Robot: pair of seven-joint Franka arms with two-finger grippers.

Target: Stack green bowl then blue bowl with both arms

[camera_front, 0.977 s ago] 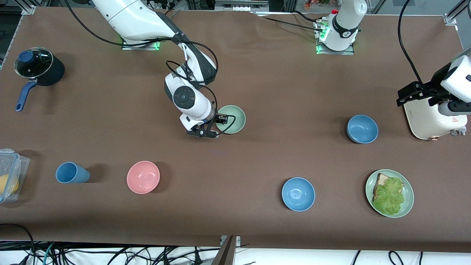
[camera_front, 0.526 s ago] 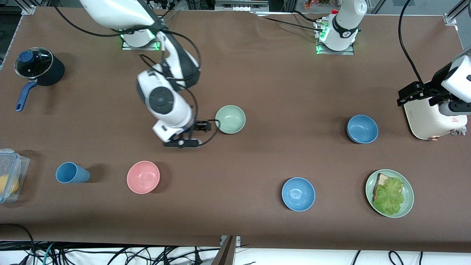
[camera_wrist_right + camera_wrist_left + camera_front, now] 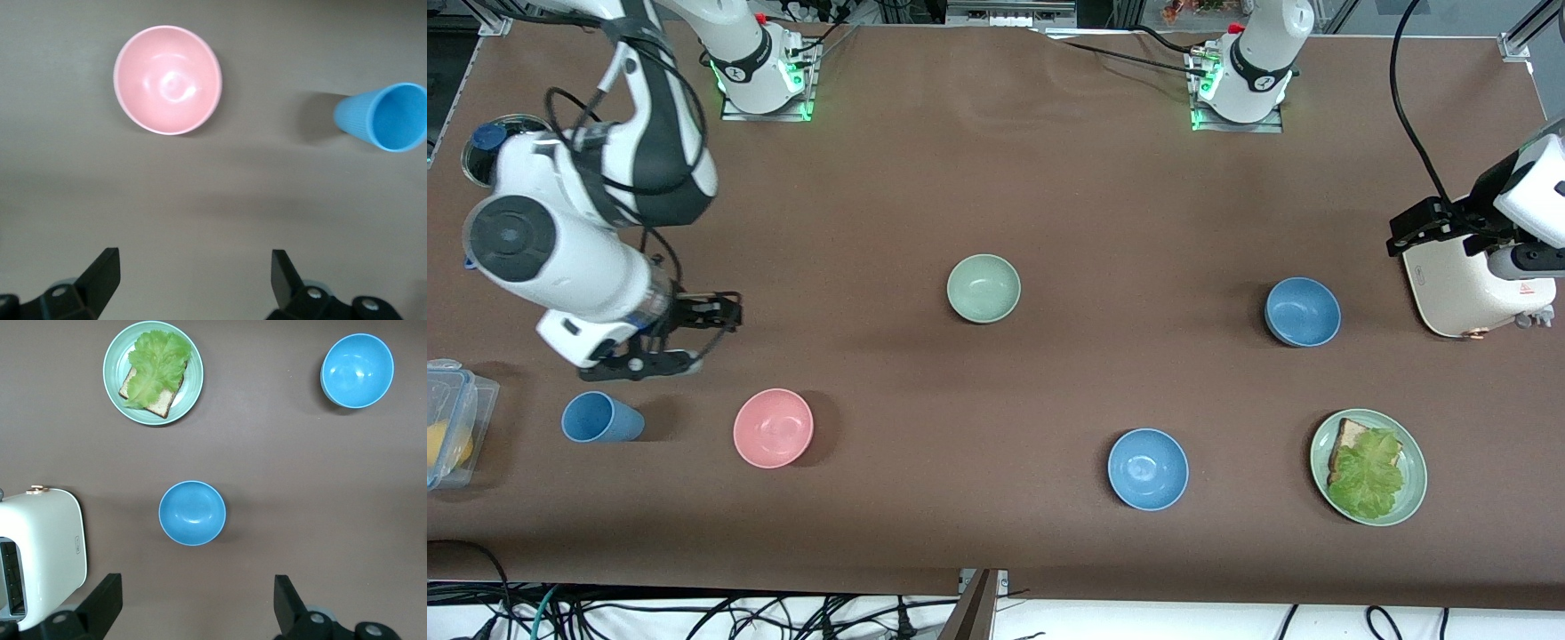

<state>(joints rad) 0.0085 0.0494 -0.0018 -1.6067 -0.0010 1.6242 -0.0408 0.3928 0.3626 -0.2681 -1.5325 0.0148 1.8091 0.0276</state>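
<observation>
The pale green bowl (image 3: 983, 288) stands alone and upright mid-table. The duller blue bowl (image 3: 1303, 311) stands toward the left arm's end, beside the white toaster (image 3: 1449, 289); it also shows in the left wrist view (image 3: 192, 513). My right gripper (image 3: 703, 336) is open and empty, held over bare table near the pink bowl (image 3: 773, 428) and the blue cup (image 3: 600, 417); both show in the right wrist view, bowl (image 3: 167, 79) and cup (image 3: 390, 118). My left gripper (image 3: 1405, 233) is open and empty, waiting over the toaster's edge.
A brighter blue bowl (image 3: 1148, 468) sits nearer the front camera, with a green plate (image 3: 1416, 480) of bread and lettuce beside it. A lidded pot (image 3: 485, 142), half hidden by the right arm, and a plastic box (image 3: 449, 418) are at the right arm's end.
My right gripper has drawn away from the green bowl toward the right arm's end of the table, leaving the bowl in place. The left arm has not moved.
</observation>
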